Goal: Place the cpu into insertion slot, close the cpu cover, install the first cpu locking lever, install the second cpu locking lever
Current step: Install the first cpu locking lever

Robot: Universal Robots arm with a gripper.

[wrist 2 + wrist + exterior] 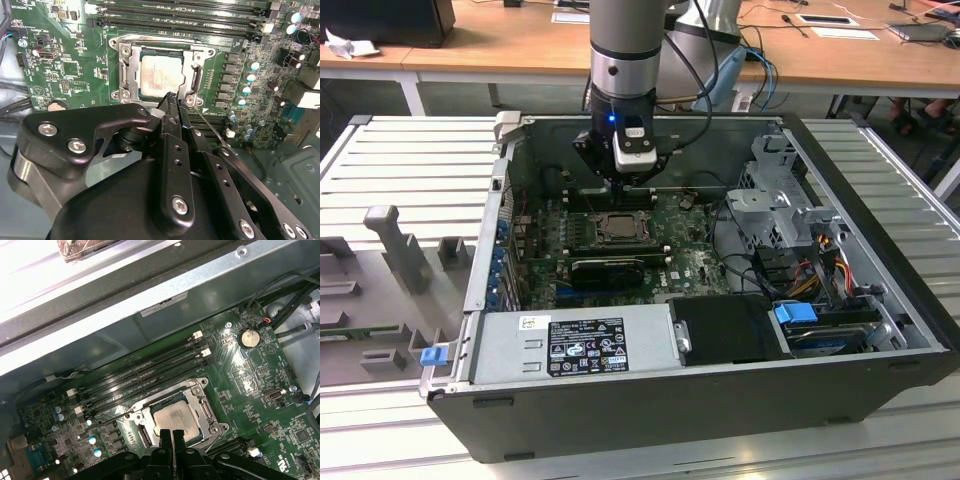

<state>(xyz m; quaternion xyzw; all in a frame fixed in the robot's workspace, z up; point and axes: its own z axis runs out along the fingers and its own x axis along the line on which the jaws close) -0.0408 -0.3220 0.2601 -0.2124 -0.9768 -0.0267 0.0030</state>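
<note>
beside the cpu (159, 75) in the insertion slot (125, 70), the gripper (173, 101)

pincer (174, 103) hangs low over near edge of insertion slot (150, 38), black fingers (170, 145) closed up, tips all but meeting. cpu (159, 75) lies flat in slot, pale face up. cpu cover (127, 67) lies flat around it, framing it. thin metal rod (207, 125) slants off just beside tips. green board (65, 70) all round; long black memory slots (180, 15) on far side of socket from pincer.
</note>
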